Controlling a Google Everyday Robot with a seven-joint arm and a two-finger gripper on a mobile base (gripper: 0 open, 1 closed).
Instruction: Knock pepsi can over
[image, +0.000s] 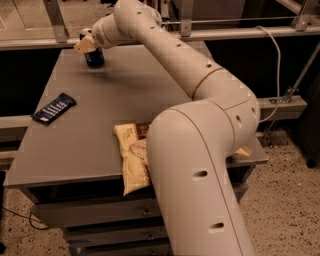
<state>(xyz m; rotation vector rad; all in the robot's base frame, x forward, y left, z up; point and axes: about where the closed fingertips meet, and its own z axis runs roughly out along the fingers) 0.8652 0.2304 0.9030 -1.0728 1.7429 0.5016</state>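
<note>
The pepsi can (94, 58) is a small dark-blue can standing upright at the far left corner of the grey table (150, 95). My gripper (84, 45) is at the end of the long white arm (165, 45) that reaches across the table. It sits right at the can's top, on its left side, and leaves the rim showing. I cannot tell whether it touches the can.
A flat dark-blue snack bar wrapper with white stripes (54, 108) lies near the table's left edge. A tan chip bag (131, 155) lies at the front, partly behind my arm's base. A metal rail (225, 32) runs behind the table. Drawers are below the front edge.
</note>
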